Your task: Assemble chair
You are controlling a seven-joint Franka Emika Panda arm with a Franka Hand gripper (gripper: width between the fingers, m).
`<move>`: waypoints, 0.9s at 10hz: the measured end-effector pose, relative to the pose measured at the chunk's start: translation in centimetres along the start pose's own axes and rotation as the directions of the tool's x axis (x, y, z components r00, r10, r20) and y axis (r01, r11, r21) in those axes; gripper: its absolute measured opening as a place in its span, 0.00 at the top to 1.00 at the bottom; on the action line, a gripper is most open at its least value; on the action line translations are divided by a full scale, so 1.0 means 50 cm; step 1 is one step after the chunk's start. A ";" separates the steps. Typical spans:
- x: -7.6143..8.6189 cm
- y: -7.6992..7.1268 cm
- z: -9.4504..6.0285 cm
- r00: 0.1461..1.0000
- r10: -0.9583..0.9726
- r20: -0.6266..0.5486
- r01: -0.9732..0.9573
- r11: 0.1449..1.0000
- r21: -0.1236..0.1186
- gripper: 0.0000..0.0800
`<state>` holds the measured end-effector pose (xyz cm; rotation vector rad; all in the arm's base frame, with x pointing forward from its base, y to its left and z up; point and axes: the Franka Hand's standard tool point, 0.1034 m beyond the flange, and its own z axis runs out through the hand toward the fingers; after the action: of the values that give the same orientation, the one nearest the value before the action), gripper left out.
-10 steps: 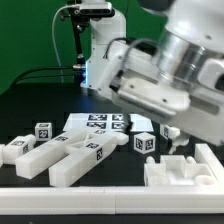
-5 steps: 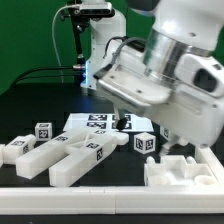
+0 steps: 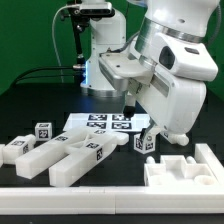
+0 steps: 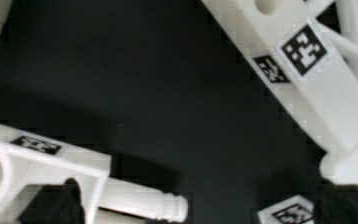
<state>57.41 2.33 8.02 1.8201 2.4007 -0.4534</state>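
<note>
Gripper [image 3: 128, 102] hangs mid-frame in exterior view, fingers spread wide, holding nothing. Chair parts [image 3: 70, 152] lie lower left; marker board [image 3: 100, 122] at centre.

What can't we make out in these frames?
gripper: exterior view, white arm housing covers most of it; open or shut unclear.
glossy white tagged plastic slab: wrist view, cut off by the picture edge.
flat white marker board: exterior view, partly behind the arm.

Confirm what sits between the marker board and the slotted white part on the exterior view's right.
A small tagged cube, shown in the exterior view.
</note>
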 end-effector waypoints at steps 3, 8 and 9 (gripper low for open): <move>-0.017 -0.037 0.010 0.899 0.435 -0.053 -0.432 0.900 0.055 0.19; -0.006 -0.042 0.011 0.692 0.721 -0.042 -0.715 0.692 0.104 0.19; -0.007 -0.042 0.009 0.582 0.812 -0.042 -0.803 0.582 0.126 0.19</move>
<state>55.45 1.36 8.06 2.7416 1.2919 -0.3636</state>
